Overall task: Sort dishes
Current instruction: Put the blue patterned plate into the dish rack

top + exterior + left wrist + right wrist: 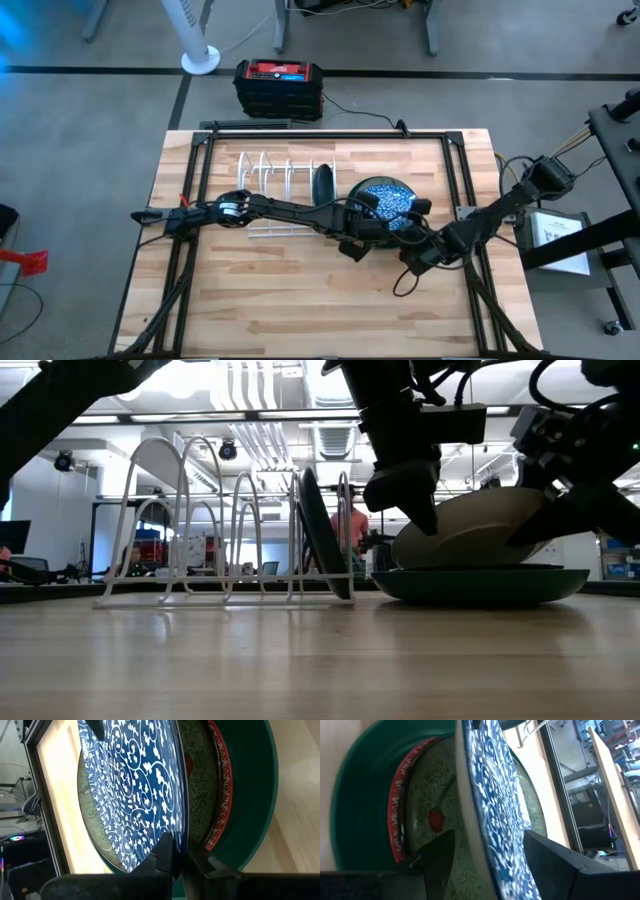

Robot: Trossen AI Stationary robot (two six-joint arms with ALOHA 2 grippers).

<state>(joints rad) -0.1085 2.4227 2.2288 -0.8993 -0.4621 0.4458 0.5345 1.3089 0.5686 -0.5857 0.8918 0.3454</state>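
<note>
A blue plate with a white pattern (388,203) tops a stack at the table's middle right. It is tilted, with its pale underside (470,530) facing the near edge. Under it lie a green-speckled plate (200,795), a red-patterned plate (223,780) and a dark green plate (480,582). My left gripper (366,228) is shut on the blue plate. My right gripper (492,860) is open, one finger on either side of the blue plate's rim (470,820); whether they touch it I cannot tell. A dark plate (322,187) stands on edge in the white wire rack (280,185). My left gripper pinches the blue plate's rim (176,851) between its two fingers, one on the patterned face, one beneath. The fingers slant down from the table's left. The held near-left side is raised off the stack and the far side stays low on the plates below.
The rack's slots to the left of the standing plate hold nothing. A black and red box (279,88) sits on the floor beyond the far edge. Papers (556,235) lie off the table's right edge. Bare wood (300,300) fills the near half.
</note>
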